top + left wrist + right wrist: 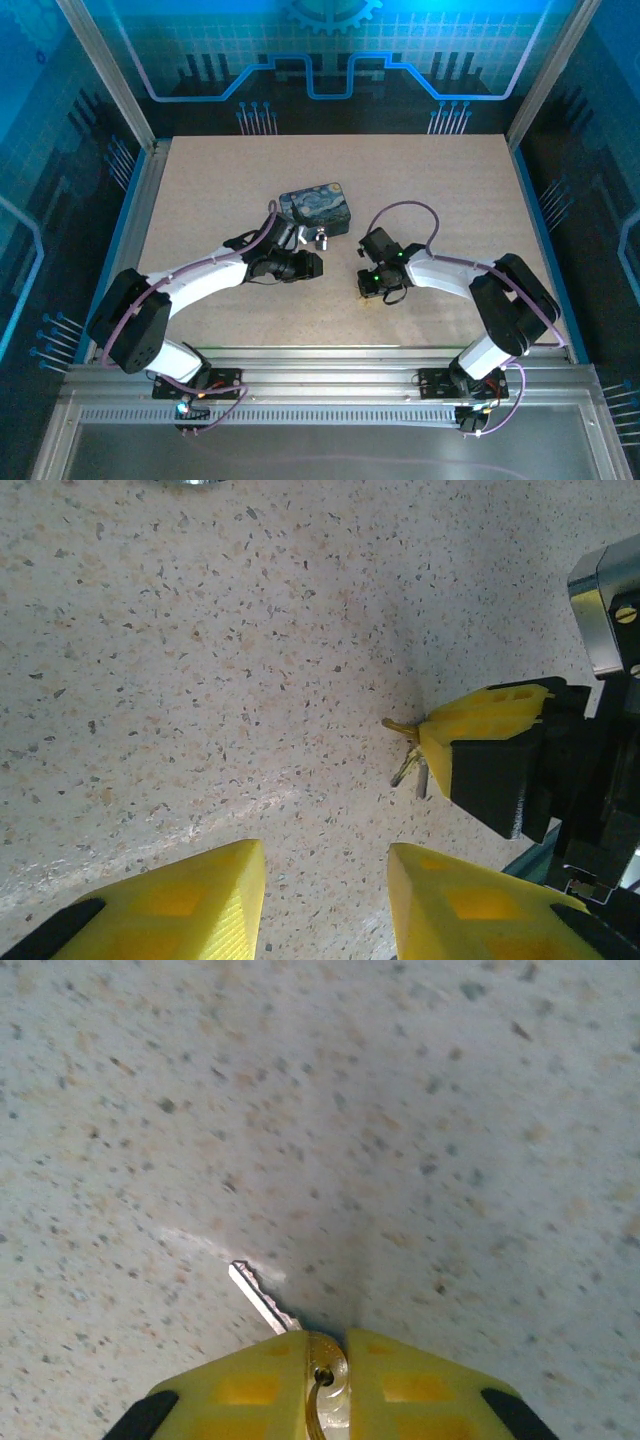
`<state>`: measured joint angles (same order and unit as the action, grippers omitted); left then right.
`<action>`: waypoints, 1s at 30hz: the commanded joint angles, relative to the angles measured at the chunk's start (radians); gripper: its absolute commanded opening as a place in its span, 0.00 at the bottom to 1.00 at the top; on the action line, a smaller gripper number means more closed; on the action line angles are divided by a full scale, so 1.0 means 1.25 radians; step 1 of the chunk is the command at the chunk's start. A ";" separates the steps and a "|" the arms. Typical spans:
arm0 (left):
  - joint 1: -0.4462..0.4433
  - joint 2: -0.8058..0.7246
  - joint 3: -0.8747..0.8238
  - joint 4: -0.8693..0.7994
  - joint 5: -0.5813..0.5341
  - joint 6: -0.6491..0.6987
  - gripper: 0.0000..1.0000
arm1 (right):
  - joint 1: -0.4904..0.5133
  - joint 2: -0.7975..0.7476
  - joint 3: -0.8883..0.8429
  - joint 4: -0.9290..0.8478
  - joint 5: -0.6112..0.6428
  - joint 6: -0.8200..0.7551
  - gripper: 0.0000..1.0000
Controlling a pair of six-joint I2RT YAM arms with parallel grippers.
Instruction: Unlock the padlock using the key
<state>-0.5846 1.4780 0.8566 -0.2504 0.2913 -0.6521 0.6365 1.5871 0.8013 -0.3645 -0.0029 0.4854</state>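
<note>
The padlock (320,240) is a tiny metal piece on the table, right in front of the blue swirl-painted box (312,208). My left gripper (303,266) is low over the table just near-left of it. In the left wrist view that gripper (325,880) is open, with bare tabletop between its yellow fingers. My right gripper (368,284) is shut on the key (258,1297). It pinches the brass head, and the silver blade sticks out to the upper left, tip on or just above the table. The key (405,765) and the right fingers (480,725) also show in the left wrist view.
The speckled beige tabletop (450,190) has open room on the right and at the back. A metal frame rail (330,385) runs along the near edge. Blue enclosure walls stand on three sides. A second key and a ring (422,777) hang under the held key.
</note>
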 commanded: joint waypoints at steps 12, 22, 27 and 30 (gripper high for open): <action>0.000 0.005 -0.014 0.027 0.033 0.002 0.38 | -0.047 -0.061 -0.075 0.111 -0.137 -0.018 0.00; -0.050 0.063 -0.007 0.112 0.118 -0.016 0.38 | -0.101 -0.096 -0.063 0.112 -0.229 0.007 0.00; -0.057 0.080 -0.028 0.172 0.140 -0.033 0.38 | -0.124 -0.100 -0.061 0.124 -0.279 0.037 0.00; -0.054 0.082 -0.041 0.209 0.154 -0.063 0.39 | -0.134 -0.113 -0.050 0.121 -0.300 0.066 0.00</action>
<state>-0.6567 1.5700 0.8303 -0.0570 0.4389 -0.6868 0.4862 1.4807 0.7086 -0.2188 -0.3202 0.5247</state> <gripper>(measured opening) 0.385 0.041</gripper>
